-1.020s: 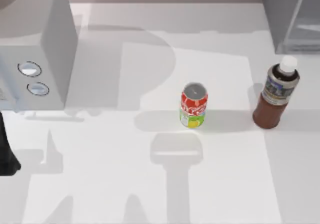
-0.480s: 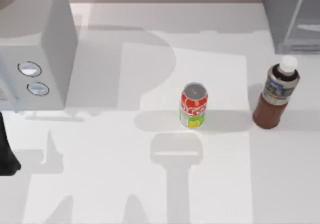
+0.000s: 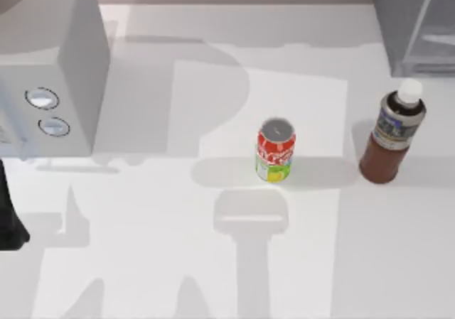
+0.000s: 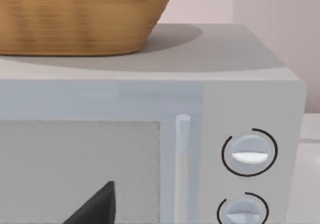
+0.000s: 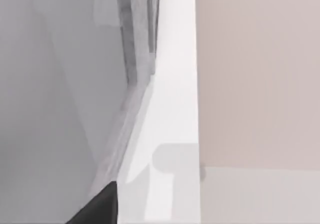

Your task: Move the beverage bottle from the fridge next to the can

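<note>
one beverage bottle (image 3: 393, 138) stands right of can (image 3: 275, 150).

Little of the AgileX body is visible: a matte black, rounded part of the left arm (image 3: 8, 216) at the top view's left edge. Each wrist view shows one dark, pointed black wedge, the left claw (image 4: 95, 206) and right claw (image 5: 97, 207), smooth and unmarked.

A rendered kitchen setup — a white microwave (image 4: 150, 149) with two round knobs, a wicker basket (image 4: 80, 14) on top of it, a glass-panelled fridge (image 3: 416, 24), and drinks on a plain white tabletop (image 3: 178, 262).
</note>
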Motion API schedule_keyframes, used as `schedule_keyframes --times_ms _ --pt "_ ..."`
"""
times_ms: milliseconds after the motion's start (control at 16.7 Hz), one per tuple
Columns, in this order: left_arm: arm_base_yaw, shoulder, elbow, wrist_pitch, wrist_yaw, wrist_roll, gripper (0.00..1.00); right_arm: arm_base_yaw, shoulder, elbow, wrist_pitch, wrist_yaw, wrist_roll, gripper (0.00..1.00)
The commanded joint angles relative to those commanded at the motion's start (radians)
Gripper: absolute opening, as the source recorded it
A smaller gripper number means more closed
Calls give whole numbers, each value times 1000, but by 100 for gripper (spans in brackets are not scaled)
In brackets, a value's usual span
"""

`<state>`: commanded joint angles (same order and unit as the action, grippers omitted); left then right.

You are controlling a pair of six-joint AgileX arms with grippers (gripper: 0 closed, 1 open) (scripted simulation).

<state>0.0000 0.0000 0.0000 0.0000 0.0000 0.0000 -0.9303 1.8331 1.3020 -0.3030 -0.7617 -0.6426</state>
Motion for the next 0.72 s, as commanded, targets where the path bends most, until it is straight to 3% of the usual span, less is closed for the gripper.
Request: schedule_keyframes --times_ms 300,720 --pt "0 0 0 0 0 0 100 26 -24 -10 35 28 24 100" --pt "0 0 0 0 0 0 100 384 -99 -131 173 330 290 100"
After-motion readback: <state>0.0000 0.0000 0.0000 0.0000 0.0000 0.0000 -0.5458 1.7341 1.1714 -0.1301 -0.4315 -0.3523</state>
